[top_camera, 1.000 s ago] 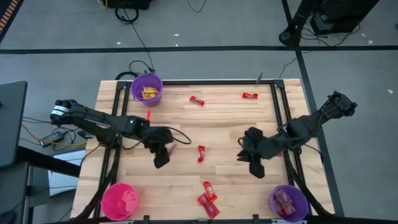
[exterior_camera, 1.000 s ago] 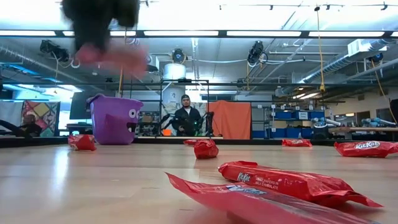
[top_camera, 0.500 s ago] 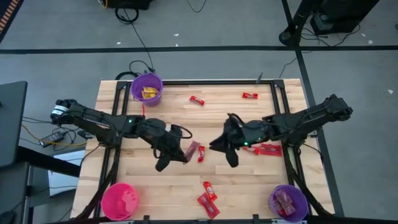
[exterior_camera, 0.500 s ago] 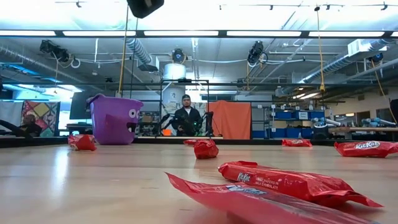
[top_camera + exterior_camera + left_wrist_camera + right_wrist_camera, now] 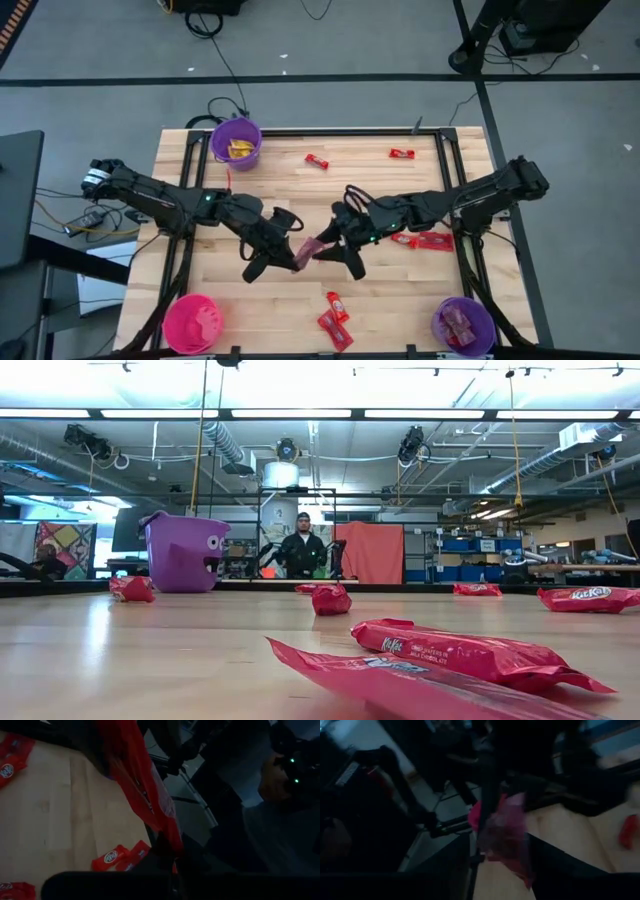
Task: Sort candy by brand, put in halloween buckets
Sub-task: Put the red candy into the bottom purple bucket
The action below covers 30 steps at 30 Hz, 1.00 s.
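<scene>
Over the table's middle, my left gripper is shut on a mauve-purple candy packet. My right gripper faces it from the table's right and is open. Its fingers stand on either side of the packet's free end; whether they touch it I cannot tell. One purple bucket at the far left holds yellow packets. The pink bucket stands near left. The other purple bucket, near right, holds mauve packets. Loose red bars lie flat on the table. My left gripper pinches the mauve packet between its two fingers by one end. The fingers come roughly level from the table's left. The packet is lifted clear of the table and sticks out past the fingertips toward my right gripper.
Red bars lie at the far side and by the near edge. In the low view red bars lie close up, the purple bucket stands beyond, and a person stands in the room behind. Black frame rails run along the table's edges.
My right gripper has swung from the table's right side toward the left, up to the packet held by my left gripper. My left gripper has carried the mauve packet upward, out of the low view, and a little toward the table's right.
</scene>
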Motion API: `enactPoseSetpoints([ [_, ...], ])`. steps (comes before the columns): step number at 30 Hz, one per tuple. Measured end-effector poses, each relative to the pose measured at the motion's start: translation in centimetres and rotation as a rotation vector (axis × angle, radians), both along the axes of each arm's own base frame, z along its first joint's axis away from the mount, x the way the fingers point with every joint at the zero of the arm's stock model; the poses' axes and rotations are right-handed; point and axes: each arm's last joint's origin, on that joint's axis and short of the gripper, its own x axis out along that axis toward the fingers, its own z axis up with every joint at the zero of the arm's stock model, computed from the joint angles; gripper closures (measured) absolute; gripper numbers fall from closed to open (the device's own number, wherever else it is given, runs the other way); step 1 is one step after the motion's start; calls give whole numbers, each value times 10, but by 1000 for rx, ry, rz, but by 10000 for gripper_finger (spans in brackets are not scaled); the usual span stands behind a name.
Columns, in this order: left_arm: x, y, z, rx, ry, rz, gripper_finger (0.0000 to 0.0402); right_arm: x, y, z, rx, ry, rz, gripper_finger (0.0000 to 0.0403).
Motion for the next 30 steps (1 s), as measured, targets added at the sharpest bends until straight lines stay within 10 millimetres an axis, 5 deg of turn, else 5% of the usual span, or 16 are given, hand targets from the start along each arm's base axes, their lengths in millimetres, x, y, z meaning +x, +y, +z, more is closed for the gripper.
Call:
enactPoseSetpoints([
  [4, 1, 1, 0, -19, 18, 44, 388, 3, 2, -6, 12, 27, 21, 265],
  [9, 1, 2, -1, -19, 31, 88, 363, 2, 1, -7, 1, 44, 28, 382],
  [18, -2, 5, -11, -15, 138, 159, 281, -18, 1, -10, 54, 244, 147, 391],
  [24, -1, 3, -25, 63, 229, 238, 249, -54, 20, -18, 99, 541, 355, 394],
  [30, 19, -12, -45, 108, 210, 194, 244, -95, 40, -12, 184, 773, 475, 396],
])
